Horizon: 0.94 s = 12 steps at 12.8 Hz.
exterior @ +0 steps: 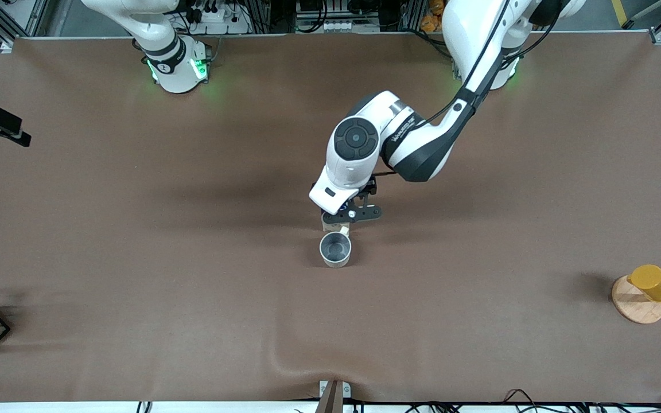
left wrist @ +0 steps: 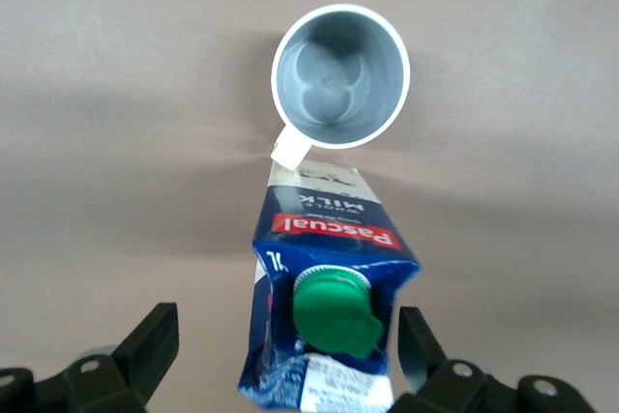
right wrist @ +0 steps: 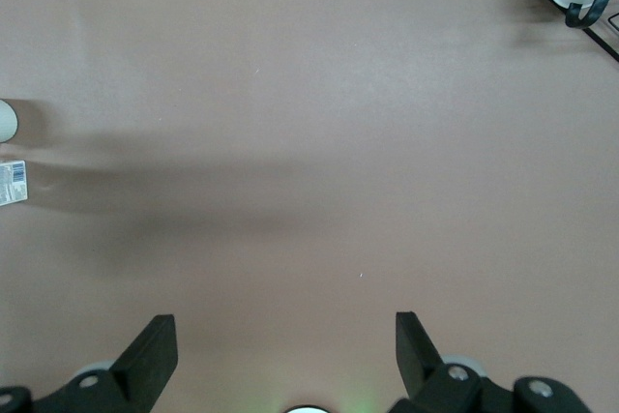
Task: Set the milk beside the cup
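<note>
In the front view the left tool (exterior: 352, 213) hangs over mid-bench, hiding most of the milk, which stands just beside the cup (exterior: 335, 249), on its handle side and farther from the camera. The left wrist view shows the milk (left wrist: 324, 311) upright between spread fingers (left wrist: 145, 345), neither touching it. The right wrist view shows the right tool (right wrist: 285, 355) spread, waiting above bare bench (right wrist: 309, 142).
</note>
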Motion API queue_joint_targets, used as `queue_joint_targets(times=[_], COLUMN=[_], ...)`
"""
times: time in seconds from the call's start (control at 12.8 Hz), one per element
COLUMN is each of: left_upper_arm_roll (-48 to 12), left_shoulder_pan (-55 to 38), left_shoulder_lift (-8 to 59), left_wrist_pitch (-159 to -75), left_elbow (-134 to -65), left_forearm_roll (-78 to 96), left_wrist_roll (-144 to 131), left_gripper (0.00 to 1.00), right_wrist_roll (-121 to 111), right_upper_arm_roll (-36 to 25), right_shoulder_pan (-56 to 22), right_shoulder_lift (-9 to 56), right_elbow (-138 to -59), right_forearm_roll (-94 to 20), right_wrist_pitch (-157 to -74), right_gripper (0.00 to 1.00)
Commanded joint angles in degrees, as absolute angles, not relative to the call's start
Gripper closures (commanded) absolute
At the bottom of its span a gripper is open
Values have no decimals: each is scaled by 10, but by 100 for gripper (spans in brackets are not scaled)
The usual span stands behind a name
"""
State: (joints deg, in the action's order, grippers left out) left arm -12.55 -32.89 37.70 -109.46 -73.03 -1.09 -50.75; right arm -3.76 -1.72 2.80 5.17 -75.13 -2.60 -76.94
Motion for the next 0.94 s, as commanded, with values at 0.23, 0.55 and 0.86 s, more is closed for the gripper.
queue_joint_targets(times=[0.23,0.55,0.86], left_upper_arm_roll=[-125,-124,-129], left_shoulder_pan=[-289,-225,-140], left_shoulder_lift=[281,201,119], left_wrist_pitch=[-1018,-887,-841], left_elbow=[-736,-750,-808], left_forearm_roll=[-25,-27,-59], left_wrist_roll=[-502,-474,-368], left_gripper=[0,0,0], right_wrist_roll=[-44,-46,-47], right_upper_arm_roll=[-11,-9,-9], right_shoulder_pan=[33,26,7], right_shoulder_lift=[25,24,25], right_elbow=[-776,-775,-776], right_forearm_roll=[-26,-9,23], right_wrist_pitch=[-769,-756,-748], right_gripper=[0,0,0])
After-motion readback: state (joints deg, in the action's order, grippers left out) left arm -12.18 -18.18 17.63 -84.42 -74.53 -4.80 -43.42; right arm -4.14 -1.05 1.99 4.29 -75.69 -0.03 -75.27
